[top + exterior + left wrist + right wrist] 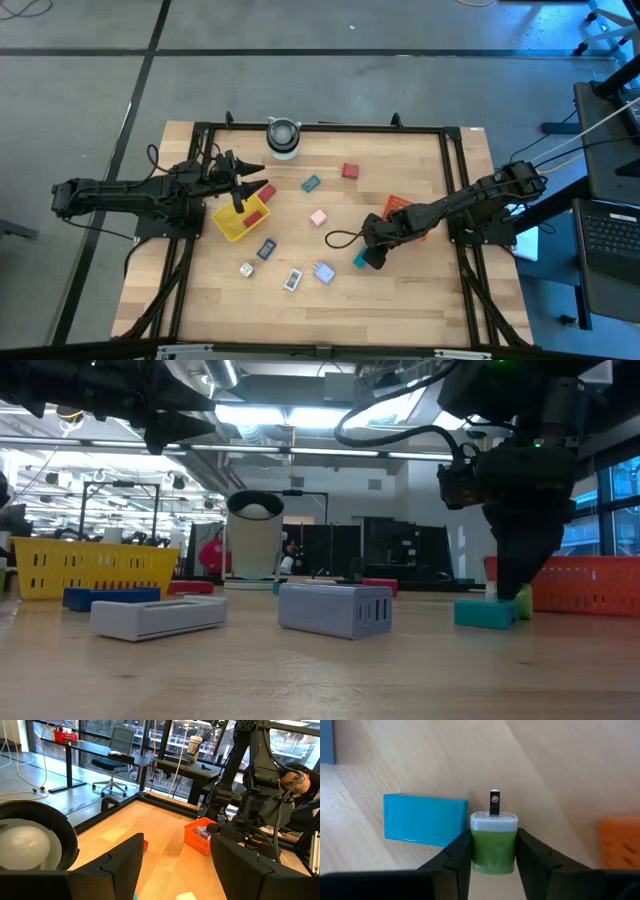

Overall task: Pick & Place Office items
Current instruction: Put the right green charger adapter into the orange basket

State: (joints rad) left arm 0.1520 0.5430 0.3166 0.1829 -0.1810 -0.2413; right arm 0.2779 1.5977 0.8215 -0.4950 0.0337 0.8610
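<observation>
Right hand (492,851) was clamped shut on the green plug adapter (492,847), touching the teal block (425,819) — lift straight, clear that block, carry to the orange tray (620,842).

From above, the right gripper (372,257) covers whatever it holds; only a sliver of the teal block (358,261) shows beside it. In the low view the yellow tray (95,568) is near the left edge and the orange tray (590,582) is cut off at the right. The small pieces near the table's front (292,281) can be told apart
</observation>
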